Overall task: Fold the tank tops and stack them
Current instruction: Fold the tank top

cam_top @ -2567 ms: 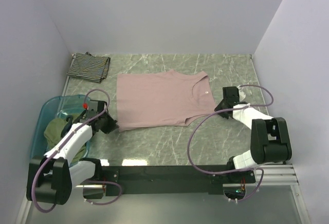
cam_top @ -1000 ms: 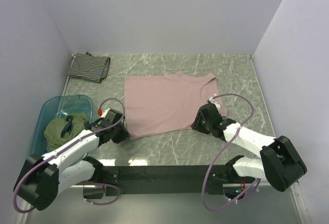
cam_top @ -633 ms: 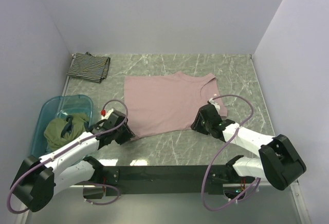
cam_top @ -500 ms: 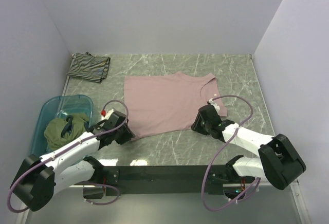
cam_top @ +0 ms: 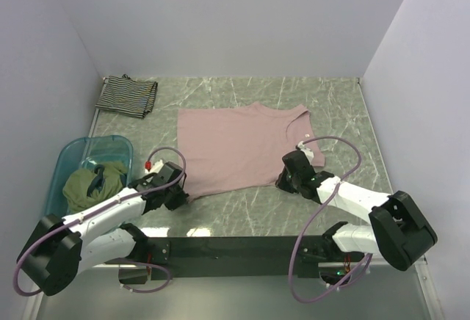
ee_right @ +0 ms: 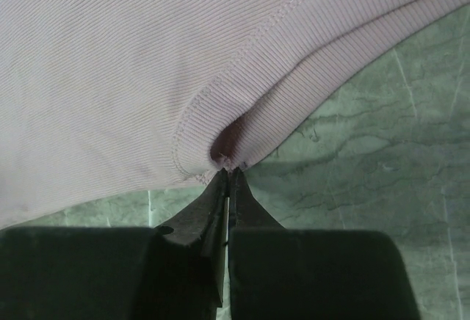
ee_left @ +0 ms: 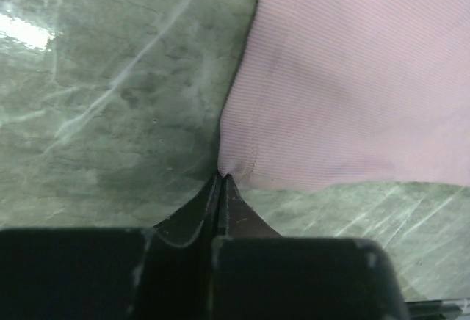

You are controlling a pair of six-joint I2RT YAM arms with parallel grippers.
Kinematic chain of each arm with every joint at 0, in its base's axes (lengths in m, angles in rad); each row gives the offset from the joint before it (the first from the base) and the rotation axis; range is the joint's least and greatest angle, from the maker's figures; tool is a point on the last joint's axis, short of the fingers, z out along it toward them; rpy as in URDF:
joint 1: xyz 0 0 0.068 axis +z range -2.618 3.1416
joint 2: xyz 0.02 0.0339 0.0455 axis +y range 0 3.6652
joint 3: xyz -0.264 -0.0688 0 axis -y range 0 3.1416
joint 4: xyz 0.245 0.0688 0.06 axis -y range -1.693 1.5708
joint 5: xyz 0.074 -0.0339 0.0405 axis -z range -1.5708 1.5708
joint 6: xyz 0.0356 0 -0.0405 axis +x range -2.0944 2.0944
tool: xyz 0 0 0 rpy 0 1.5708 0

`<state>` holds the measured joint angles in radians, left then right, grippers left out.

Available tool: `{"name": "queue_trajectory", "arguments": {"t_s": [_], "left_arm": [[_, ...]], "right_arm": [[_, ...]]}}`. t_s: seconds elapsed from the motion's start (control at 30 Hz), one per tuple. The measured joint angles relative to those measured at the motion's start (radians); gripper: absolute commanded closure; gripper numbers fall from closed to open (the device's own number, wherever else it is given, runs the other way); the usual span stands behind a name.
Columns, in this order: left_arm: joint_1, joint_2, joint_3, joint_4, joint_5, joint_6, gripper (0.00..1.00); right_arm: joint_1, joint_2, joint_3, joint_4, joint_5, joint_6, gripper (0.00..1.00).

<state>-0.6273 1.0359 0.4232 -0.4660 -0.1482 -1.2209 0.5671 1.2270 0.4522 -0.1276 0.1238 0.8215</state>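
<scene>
The mauve-pink tank top point(cam_top: 242, 147) lies spread flat in the middle of the table. My left gripper point(cam_top: 181, 197) is shut, its tips pinching the top's near-left hem corner point(ee_left: 233, 167). My right gripper point(cam_top: 283, 181) is shut on the near-right corner, where the edge bunches into a small fold point(ee_right: 224, 144). The striped tank top point(cam_top: 127, 95) lies folded at the far left corner. The olive-green tank top point(cam_top: 92, 184) sits crumpled in the tub.
The translucent blue tub point(cam_top: 73, 147) stands at the left edge, close to my left arm. Walls close in the far, left and right sides. Bare marble table point(cam_top: 330, 107) shows to the right of the pink top.
The pink top was shifted right earlier and now lies still. Both grippers came down to its near corners; over the last second the left gripper slid slightly nearer and rightward.
</scene>
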Motion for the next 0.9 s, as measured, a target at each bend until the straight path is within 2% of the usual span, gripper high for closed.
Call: {"name": "queue_trajectory", "arguments": {"t_s": [0.47,0.7,0.9], "left_arm": [[-0.001,-0.018,0.128,-0.098,-0.034,0.037,0.99],[0.021,0.048,0.211,-0.082,-0.042,0.077,0.99],[0.146,0.134,0.268,-0.034,-0.029,0.127,0.99]], "right_arm": [[0.006,-0.101,0.06,-0.129,0.07,-0.038,1.0],[0.006,0.003,0.185,-0.148,0.093,-0.081,1.0],[0.006,0.158,0.336,-0.153,0.109,-0.125,1.0]]}}
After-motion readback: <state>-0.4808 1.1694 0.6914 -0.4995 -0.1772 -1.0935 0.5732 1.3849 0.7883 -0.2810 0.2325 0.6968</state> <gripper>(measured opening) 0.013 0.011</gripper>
